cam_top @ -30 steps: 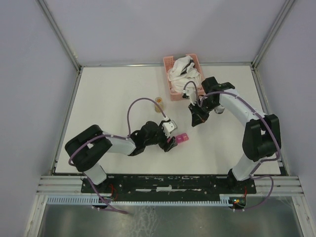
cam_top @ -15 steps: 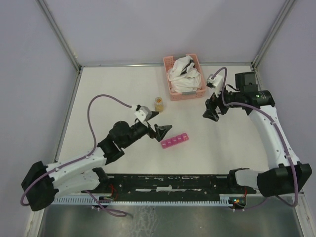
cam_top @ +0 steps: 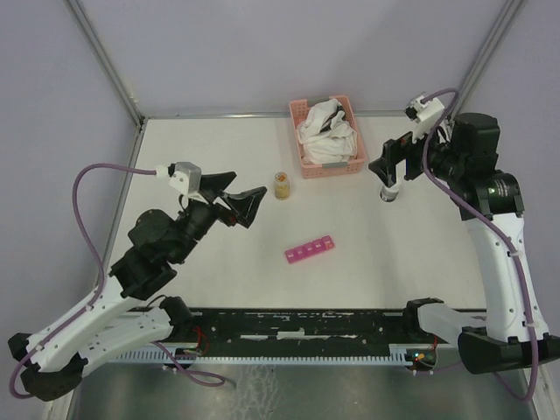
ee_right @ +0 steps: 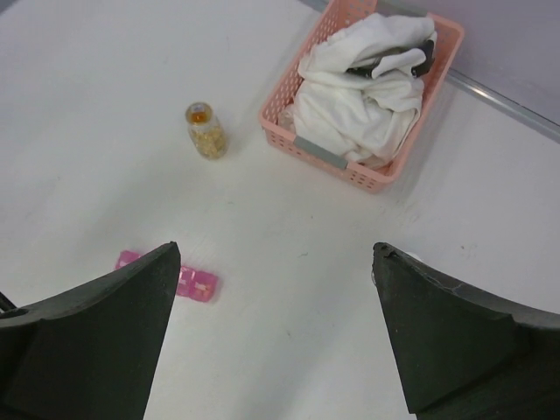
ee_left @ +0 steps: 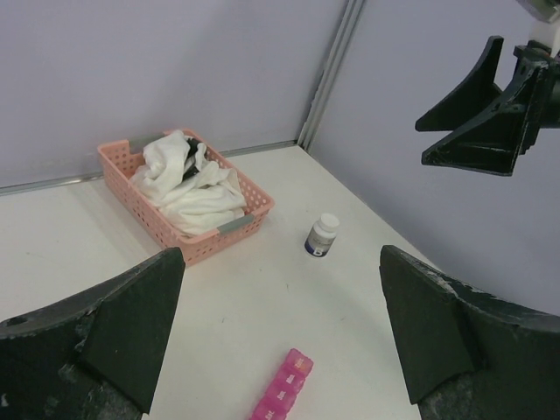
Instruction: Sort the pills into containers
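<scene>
The small magenta-pink plastic pill-box strip lies flat on the white table, near the middle and well apart from both arms. In the top view its long axis is slanted, from lower left up to upper right. The dark label on the small white bottle is too small to read. The left gripper and the right gripper both hang in the air, jaws wide apart, holding and touching nothing.

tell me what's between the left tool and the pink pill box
Nothing: only bare table lies between the left tool and the pill box, shown in the top view.
</scene>
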